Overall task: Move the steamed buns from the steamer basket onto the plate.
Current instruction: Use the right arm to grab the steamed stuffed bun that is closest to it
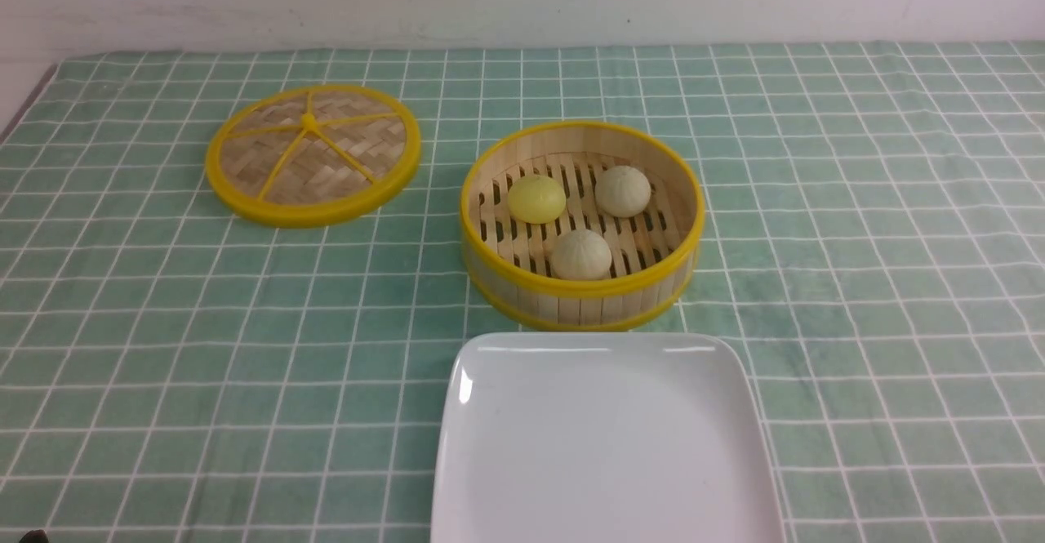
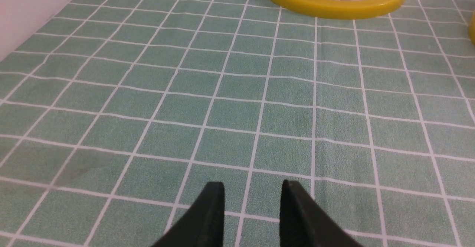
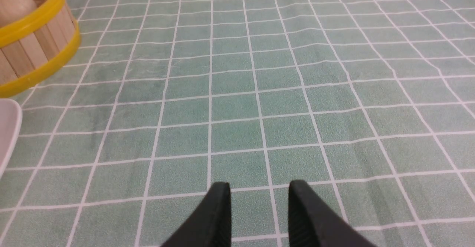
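Bamboo steamer basket (image 1: 581,302), three steamed buns (image 1: 580,254) inside, sits just beyond the plate (image 1: 604,445), seemingly nearer the right claw (image 3: 259,184) than the left claw (image 2: 253,183), both empty, jaws apart.

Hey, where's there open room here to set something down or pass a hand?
The plate is bare. Open cloth lies right of the steamer basket and plate, and left of the plate, in front of the lid. Tight: the plate nearly meets the basket, which holds three steamed buns.
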Controlling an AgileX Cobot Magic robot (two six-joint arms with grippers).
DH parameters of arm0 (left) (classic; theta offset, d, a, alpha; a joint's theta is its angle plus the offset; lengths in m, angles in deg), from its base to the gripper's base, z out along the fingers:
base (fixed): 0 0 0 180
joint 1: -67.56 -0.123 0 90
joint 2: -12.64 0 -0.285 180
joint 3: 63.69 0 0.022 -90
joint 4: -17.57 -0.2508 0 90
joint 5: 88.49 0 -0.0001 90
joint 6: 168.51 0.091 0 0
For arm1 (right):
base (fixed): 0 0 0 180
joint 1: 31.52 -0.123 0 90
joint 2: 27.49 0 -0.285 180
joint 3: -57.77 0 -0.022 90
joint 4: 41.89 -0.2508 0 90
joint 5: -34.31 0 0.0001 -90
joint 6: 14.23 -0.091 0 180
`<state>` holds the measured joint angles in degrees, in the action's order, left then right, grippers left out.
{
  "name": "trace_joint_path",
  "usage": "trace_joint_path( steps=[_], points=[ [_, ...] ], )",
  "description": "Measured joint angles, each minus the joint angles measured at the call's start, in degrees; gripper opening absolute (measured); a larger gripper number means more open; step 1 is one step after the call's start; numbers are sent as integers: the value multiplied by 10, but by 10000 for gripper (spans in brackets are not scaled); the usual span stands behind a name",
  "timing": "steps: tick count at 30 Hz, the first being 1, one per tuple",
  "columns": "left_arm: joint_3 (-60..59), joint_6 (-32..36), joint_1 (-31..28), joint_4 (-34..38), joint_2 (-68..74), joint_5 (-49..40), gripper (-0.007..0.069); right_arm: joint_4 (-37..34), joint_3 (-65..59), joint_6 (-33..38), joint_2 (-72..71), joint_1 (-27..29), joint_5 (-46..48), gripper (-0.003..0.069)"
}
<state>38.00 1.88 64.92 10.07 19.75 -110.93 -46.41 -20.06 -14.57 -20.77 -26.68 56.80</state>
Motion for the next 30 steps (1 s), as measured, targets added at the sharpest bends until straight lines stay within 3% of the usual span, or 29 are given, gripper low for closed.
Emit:
trace_joint_path(
  steps=[8,19,30],
  points=[
    [0,0,0,0,0,0,240,-27,38,-26,0,0,-15,239],
    [0,0,0,0,0,0,240,-86,359,-32,0,0,157,239],
    [0,0,0,0,0,0,240,-167,393,-29,-2,0,119,239]
  ],
)
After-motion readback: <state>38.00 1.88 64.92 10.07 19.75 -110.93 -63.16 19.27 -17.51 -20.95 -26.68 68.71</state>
